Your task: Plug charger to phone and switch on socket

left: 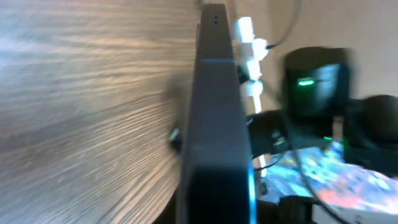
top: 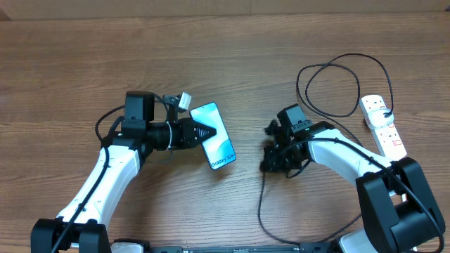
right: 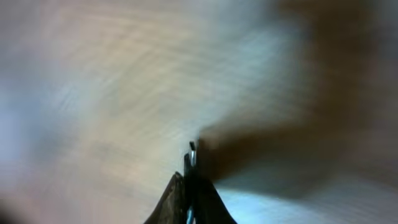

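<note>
The phone [top: 218,140] has a light blue screen and hangs tilted over the table with my left gripper [top: 205,132] shut on one long edge. In the left wrist view the phone [left: 214,124] shows edge-on as a dark slab and hides my fingers. My right gripper [top: 268,164] is right of the phone, apart from it, and points down at the table. It is shut [right: 189,186] on the charger's small metal-tipped connector [right: 192,149]. The thin black charger cable [top: 259,204] trails toward the front edge. Another stretch loops at the back right, near the white socket [top: 383,125].
The socket's thick white cord end and red switch [top: 396,145] lie close to the right arm's base [top: 397,204]. The charger loop [top: 337,70] spreads over the far right of the wooden table [top: 70,63]. The right wrist view is heavily blurred.
</note>
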